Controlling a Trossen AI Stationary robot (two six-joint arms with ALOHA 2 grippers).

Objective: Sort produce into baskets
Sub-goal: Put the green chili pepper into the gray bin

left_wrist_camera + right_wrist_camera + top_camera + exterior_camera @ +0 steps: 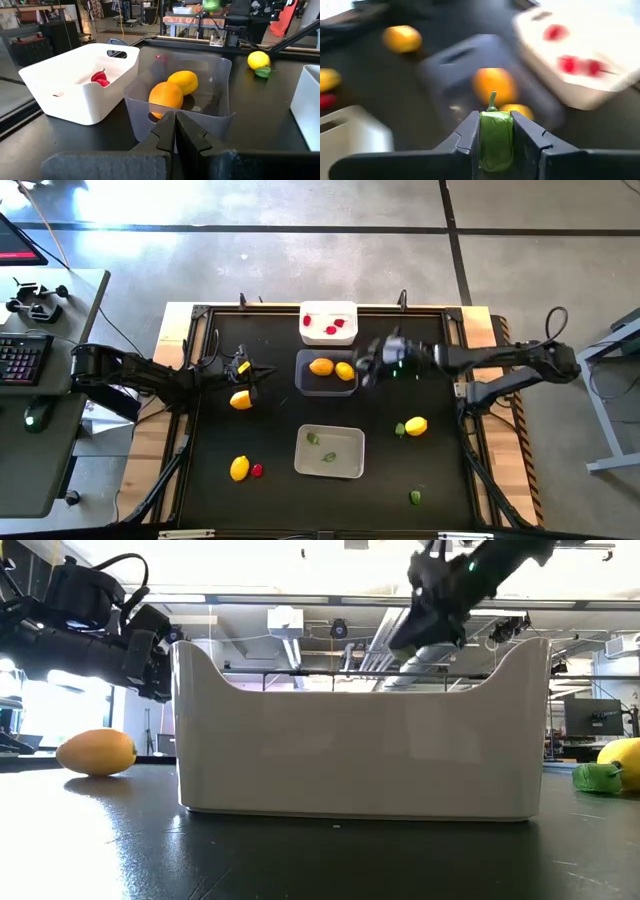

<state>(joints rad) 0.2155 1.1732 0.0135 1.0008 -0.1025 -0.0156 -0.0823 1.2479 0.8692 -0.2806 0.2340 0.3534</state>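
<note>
My right gripper (372, 363) hangs above the right rim of the clear dark basket (303, 385) and is shut on a green piece (495, 134). That basket holds an orange fruit and a yellow one. The white basket (328, 310) at the far side holds red pieces (336, 327). The pale grey basket (345, 468) on the near side holds green pieces (313, 438). My left gripper (246, 370) is shut and empty, left of the clear basket, next to a loose lemon (241, 400). Its closed fingers show in the left wrist view (175, 131). My right gripper pinches the green piece by its two sides (483, 131) between the two fingers. The piece's thin stem end (492, 98) sticks out past the fingertips. The piece is lifted clear, above the clear basket and its fruits.
Loose on the black mat are a lemon (239, 468) with a red piece (257, 470) at the near left, a lemon (416, 425) with a green piece (400, 429) at the right, and a green piece (415, 497) near the front edge. A raised frame (200, 310) borders the mat.
</note>
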